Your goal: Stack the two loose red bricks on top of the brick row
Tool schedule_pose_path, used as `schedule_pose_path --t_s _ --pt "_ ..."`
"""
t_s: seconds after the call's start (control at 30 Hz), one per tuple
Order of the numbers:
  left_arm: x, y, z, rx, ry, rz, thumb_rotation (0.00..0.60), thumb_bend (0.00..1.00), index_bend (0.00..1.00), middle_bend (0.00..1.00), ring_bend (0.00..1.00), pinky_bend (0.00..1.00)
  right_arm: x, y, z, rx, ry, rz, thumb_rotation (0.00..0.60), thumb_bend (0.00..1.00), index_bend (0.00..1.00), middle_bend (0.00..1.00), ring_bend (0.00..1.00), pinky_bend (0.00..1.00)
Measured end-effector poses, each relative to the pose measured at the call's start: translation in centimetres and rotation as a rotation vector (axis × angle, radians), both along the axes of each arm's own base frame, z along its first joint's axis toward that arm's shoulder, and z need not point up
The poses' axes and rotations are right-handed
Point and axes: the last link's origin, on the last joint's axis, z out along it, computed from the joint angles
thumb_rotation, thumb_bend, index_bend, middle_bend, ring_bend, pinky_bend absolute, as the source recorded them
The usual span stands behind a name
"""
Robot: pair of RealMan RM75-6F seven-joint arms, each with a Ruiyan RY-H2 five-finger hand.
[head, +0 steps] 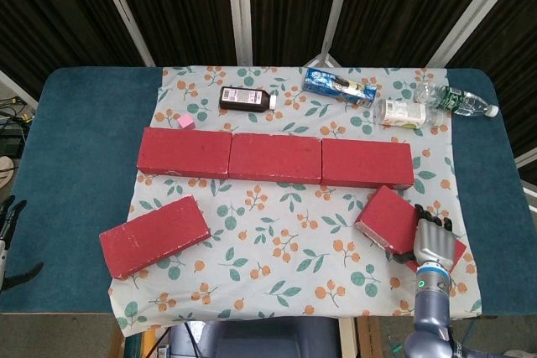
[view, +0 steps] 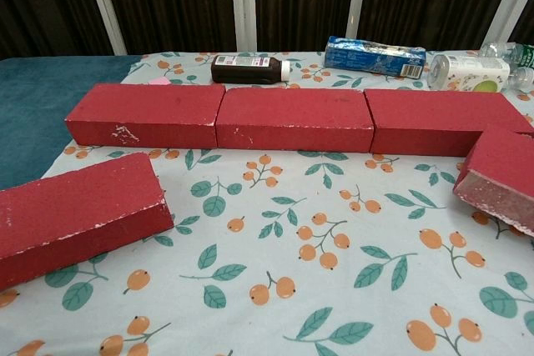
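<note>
Three red bricks form the row (head: 275, 158) (view: 292, 118) across the flowered cloth. One loose red brick (head: 155, 236) (view: 75, 214) lies at an angle at the front left. My right hand (head: 432, 245) grips the near end of the other loose red brick (head: 390, 220) (view: 501, 177), which is tilted just in front of the row's right end. In the chest view its far end is raised off the cloth, and the hand itself is out of that frame. My left hand (head: 8, 228) shows only partly at the far left edge, off the table, fingers apart and holding nothing.
Behind the row lie a dark bottle (head: 247, 99), a blue packet (head: 339, 86), a white bottle (head: 404, 112), a clear bottle (head: 460, 101) and a small pink block (head: 185, 122). Teal tabletop (head: 75, 148) flanks the cloth on both sides.
</note>
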Motion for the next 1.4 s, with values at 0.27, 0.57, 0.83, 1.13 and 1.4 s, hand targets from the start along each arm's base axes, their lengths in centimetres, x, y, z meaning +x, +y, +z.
schedule_pose_path --t_s 0.27,0.57,0.83,1.13,1.4 --pt "0.0 0.0 0.0 0.006 -0.002 -0.003 0.6 0.0 0.0 0.0 0.0 0.08 2.2 -0.9 3.1 -0.052 0.016 0.074 0.6 0.15 0.1 0.39 0.33 0.0" --pt "-0.2 0.1 0.4 0.031 -0.003 0.002 0.6 0.0 0.0 0.0 0.0 0.09 6.5 -3.3 6.1 -0.055 0.095 0.207 0.6 0.15 0.13 0.39 0.32 0.0" --pt "-0.3 0.1 0.8 0.079 -0.001 0.001 0.6 0.0 0.0 0.0 0.0 0.08 12.2 -7.2 4.4 0.021 0.16 0.422 0.6 0.15 0.15 0.39 0.28 0.0" --pt "-0.2 0.3 0.3 0.081 0.027 0.005 0.6 0.0 0.0 0.0 0.0 0.09 16.3 -12.9 1.1 0.127 0.171 0.455 0.6 0.15 0.15 0.39 0.26 0.0" --pt "-0.3 0.6 0.0 0.088 0.047 0.028 0.6 0.0 0.0 0.0 0.0 0.08 17.3 -17.1 -0.6 0.189 0.183 0.372 0.6 0.15 0.15 0.39 0.25 0.0"
